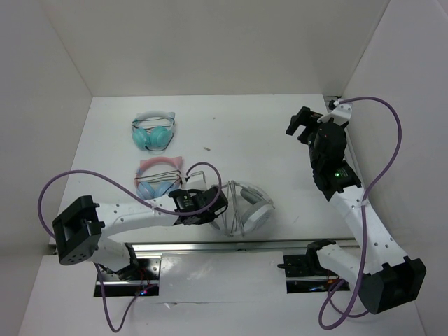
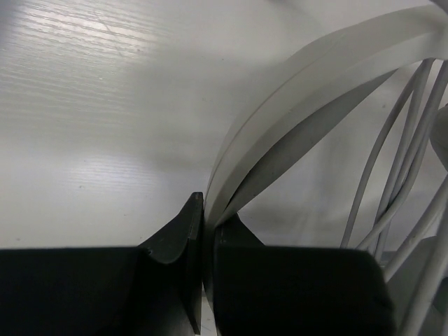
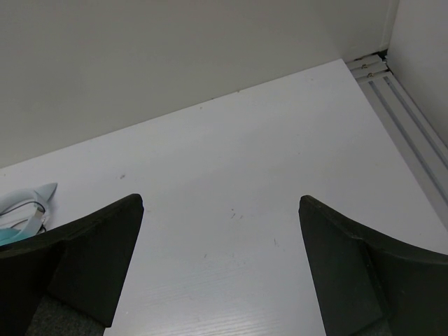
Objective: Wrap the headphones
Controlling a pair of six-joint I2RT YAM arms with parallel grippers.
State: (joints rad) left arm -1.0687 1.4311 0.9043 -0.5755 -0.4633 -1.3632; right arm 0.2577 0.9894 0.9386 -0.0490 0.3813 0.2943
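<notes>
L gripper [image 1: 221, 201] is clamping onto the wide headband [image 2: 315, 80] of the grey-white headphones [image 1: 255, 213]. Its fingers [image 2: 178, 238] are squeezing almost together w/ only the band's thin edge btwn them. The headphones are sitting close to the near edge of the table [image 1: 266, 140], roughly mid-width, w/ the band toward the L arm and the ear cups toward the right. The thin grey cable [image 2: 364, 185] is running in several strands across the arch of the band and over the cups. Where its end is lying, can't tell.

Around it: the pink-banded headphones [image 1: 159, 176] w/ blue cups are lying near the L gripper, on its far-left side, crowding that arm's wrist. The teal headphones [image 1: 154, 131] w/ white band are lying further back toward the far-left corner, well apart from the grey pair. A small dark bit [image 1: 207, 148] is lying mid-table, too small to ID.

R gripper [image 1: 297, 122] is hovering near the far-right corner. Its fingers [image 3: 91, 259] are spreading wide and gripping nothing, w/ bare tabletop showing btwn them. In the right wrist view a grooved rail [image 3: 406, 119] is running along the table's right edge, and a tip of the teal pair is peeking in at the left.
</notes>
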